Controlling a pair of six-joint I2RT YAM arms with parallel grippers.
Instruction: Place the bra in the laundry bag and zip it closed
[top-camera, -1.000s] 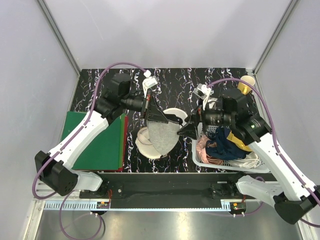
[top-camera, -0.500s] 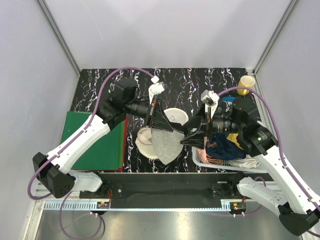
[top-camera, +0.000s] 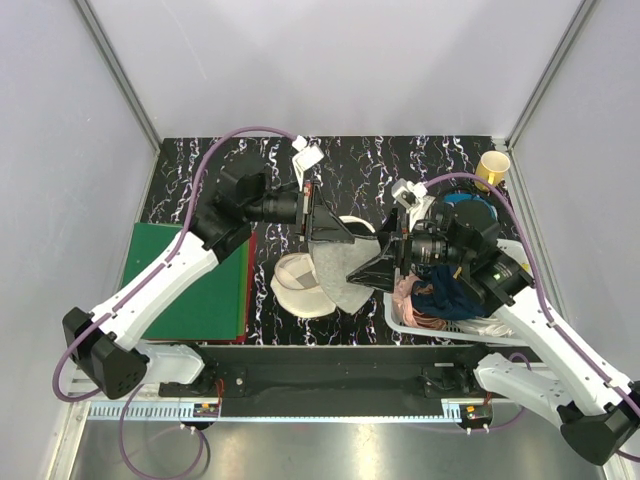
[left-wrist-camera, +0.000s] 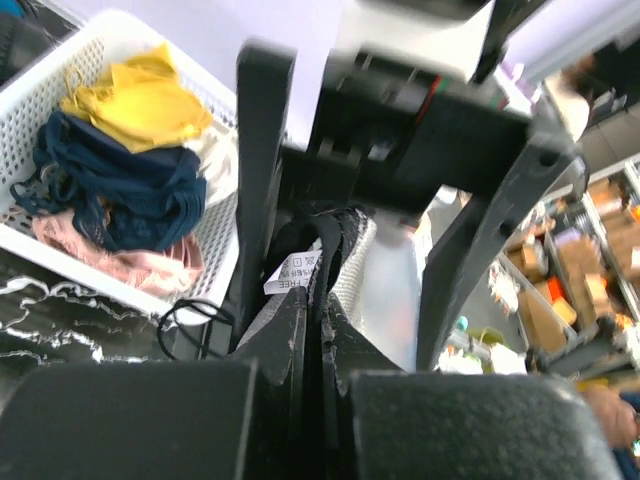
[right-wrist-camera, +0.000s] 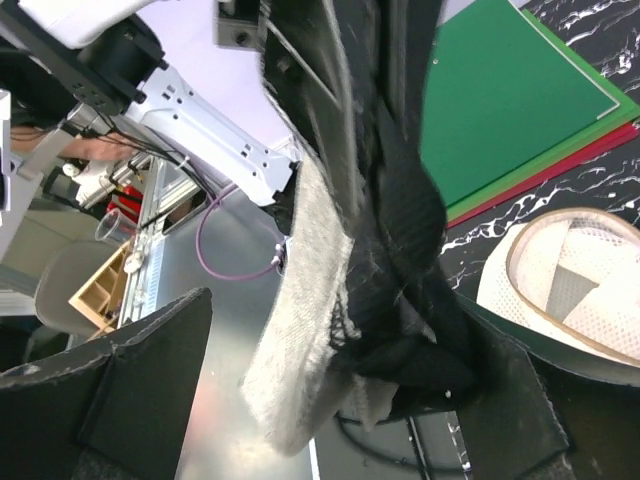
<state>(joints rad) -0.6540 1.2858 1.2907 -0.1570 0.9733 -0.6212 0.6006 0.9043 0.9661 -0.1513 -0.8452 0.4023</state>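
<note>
At table's left, green folder (top-camera: 190, 275) lay flat. Just right of it, laundry bag (top-camera: 292, 285) lay open on black marble table (top-camera: 350, 160), under hanging grey-black bra (top-camera: 338, 275). Left gripper (top-camera: 322, 222) was clamped on bra's top edge, above bag. Right gripper (top-camera: 378, 262) gaped wide, bra between its fingers. Farther right sat white basket (top-camera: 500, 335) of clothes, with yellow cup (top-camera: 492, 165) at back corner.

Left gripper (left-wrist-camera: 321, 300) pinched tight, right gripper (right-wrist-camera: 330, 320) gaping (the 2 arms converge).
</note>
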